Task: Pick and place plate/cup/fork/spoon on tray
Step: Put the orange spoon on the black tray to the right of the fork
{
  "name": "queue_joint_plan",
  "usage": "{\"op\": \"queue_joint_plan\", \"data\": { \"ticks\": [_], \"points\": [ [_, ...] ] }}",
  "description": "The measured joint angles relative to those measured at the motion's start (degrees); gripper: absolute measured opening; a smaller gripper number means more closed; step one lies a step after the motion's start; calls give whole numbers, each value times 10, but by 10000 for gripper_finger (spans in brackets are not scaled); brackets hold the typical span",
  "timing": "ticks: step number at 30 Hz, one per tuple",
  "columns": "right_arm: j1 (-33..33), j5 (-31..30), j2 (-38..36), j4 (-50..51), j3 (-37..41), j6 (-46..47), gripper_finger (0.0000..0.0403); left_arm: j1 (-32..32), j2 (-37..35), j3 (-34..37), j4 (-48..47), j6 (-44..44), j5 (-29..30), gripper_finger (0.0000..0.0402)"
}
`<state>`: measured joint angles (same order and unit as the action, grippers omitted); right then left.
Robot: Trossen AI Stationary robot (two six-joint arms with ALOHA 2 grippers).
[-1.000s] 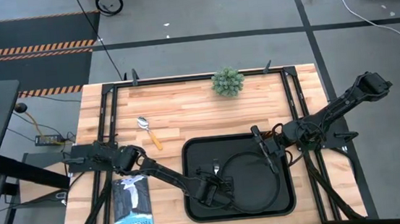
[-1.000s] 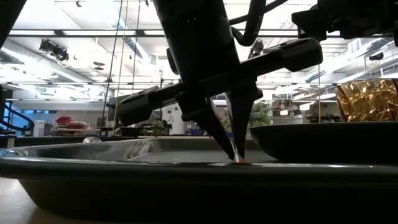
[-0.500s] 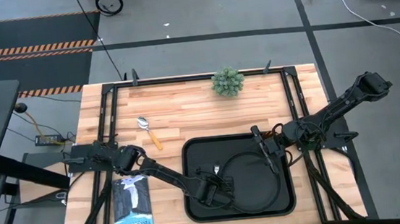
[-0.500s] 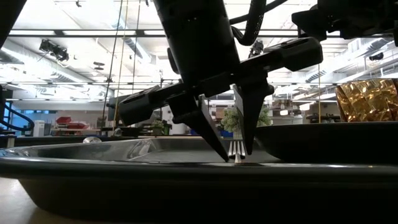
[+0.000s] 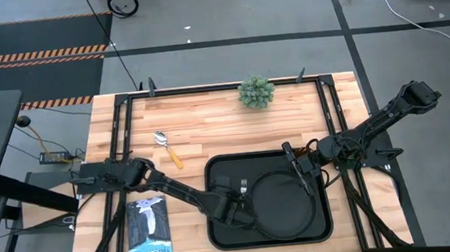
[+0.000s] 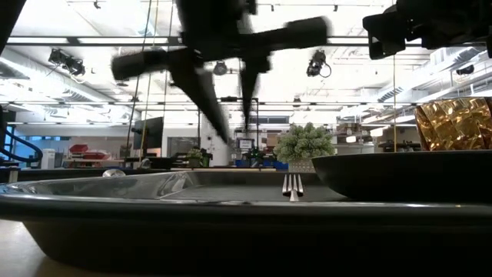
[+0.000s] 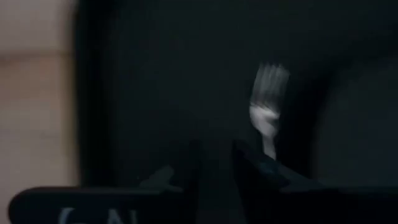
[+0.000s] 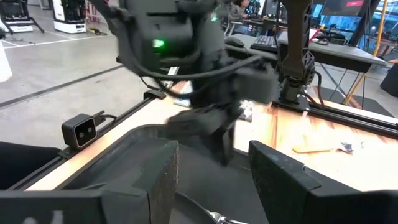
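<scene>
The black tray [image 5: 213,176] lies at the table's near middle with the round black plate [image 5: 285,206] in it. The fork [image 5: 244,189] lies flat on the tray floor by the plate's left rim, tines toward the far edge; it also shows in the low view [image 6: 290,185] and the left wrist view [image 7: 267,115]. My left gripper [image 5: 234,209] hangs open and empty above the tray, left of the fork [image 6: 227,108]. My right gripper [image 8: 214,180] is open and empty over the tray's far right. The amber cup [image 6: 453,123] shows beyond the plate. The spoon [image 5: 166,147] lies on the wood.
A small green plant [image 5: 255,92] stands near the table's far edge. A booklet [image 5: 149,229] lies on the table left of the tray. The spoon lies on bare wood between the tray and the far left corner.
My left gripper has opened and let go of the fork, then risen a little above the tray and drifted a little toward the table's left edge. The fork now lies on the tray floor beside the plate.
</scene>
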<state>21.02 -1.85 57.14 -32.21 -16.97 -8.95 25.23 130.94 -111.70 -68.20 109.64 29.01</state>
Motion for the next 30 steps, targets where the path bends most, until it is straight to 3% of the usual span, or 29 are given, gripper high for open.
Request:
{"op": "queue_joint_plan", "data": {
  "ticks": [7, 14, 19, 24, 30],
  "points": [
    [0, 2, 0, 0, 0, 0, 201, -16, -22, 0, -192, 46, -4, 68],
    [0, 5, 0, -1, 0, 4, 201, -49, -31, 38, -216, -12, 1, 10],
    [0, 5, 0, -2, 0, 6, 201, -68, -84, 143, -198, -21, -17, 8],
    [0, 5, 0, -2, 0, 9, 201, -68, -192, 301, -85, 0, -11, 4],
    [0, 5, 0, -3, 0, 9, 201, -76, -271, 443, -9, 103, -13, 36]
  ]
}}
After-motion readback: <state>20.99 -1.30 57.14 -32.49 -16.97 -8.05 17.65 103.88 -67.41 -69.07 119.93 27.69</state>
